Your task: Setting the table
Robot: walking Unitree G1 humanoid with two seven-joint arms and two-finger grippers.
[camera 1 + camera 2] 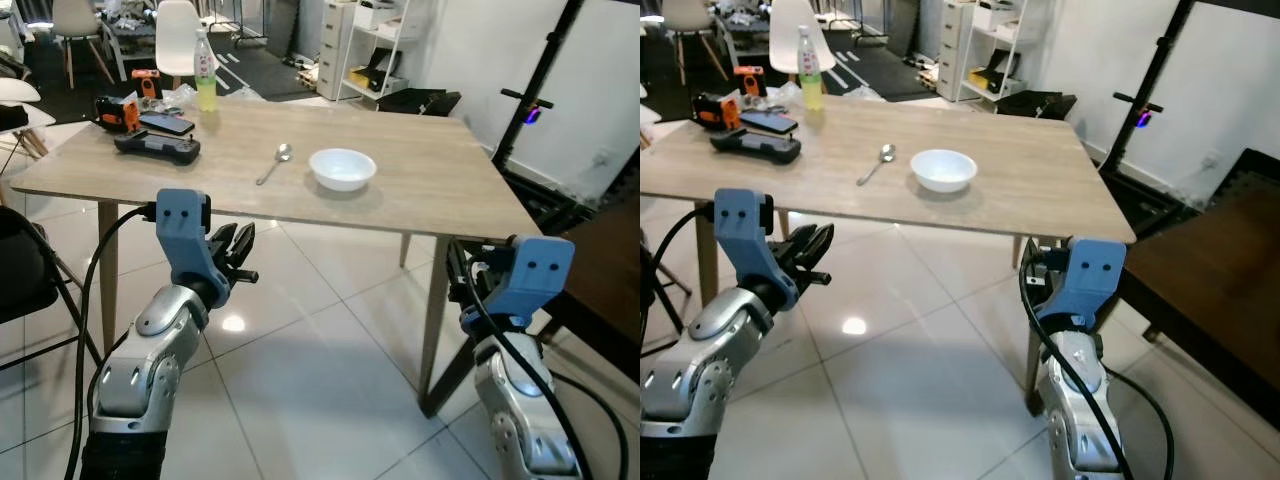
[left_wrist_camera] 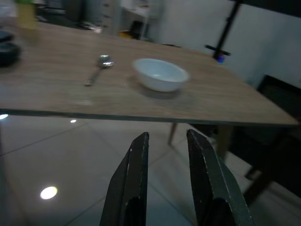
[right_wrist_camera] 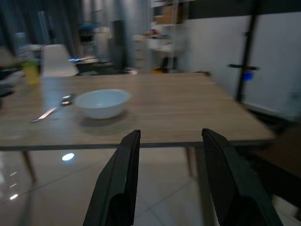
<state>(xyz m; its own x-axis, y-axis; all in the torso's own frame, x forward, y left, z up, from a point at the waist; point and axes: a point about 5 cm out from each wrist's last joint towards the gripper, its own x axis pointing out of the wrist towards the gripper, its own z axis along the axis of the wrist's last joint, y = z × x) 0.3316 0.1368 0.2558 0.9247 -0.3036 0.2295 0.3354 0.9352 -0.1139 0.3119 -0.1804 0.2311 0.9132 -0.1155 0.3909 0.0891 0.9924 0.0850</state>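
One white bowl, one spoon beside it, one bottle, two grippers (left, right) parted, empty

No text, brand, number or sign can be read anywhere. The bottle at the far end of the tabletop wears a pale label, but its print is too small and blurred to make out. The dark devices beside it show no legible marking, and the boxes on the white shelf in the background are likewise unreadable.
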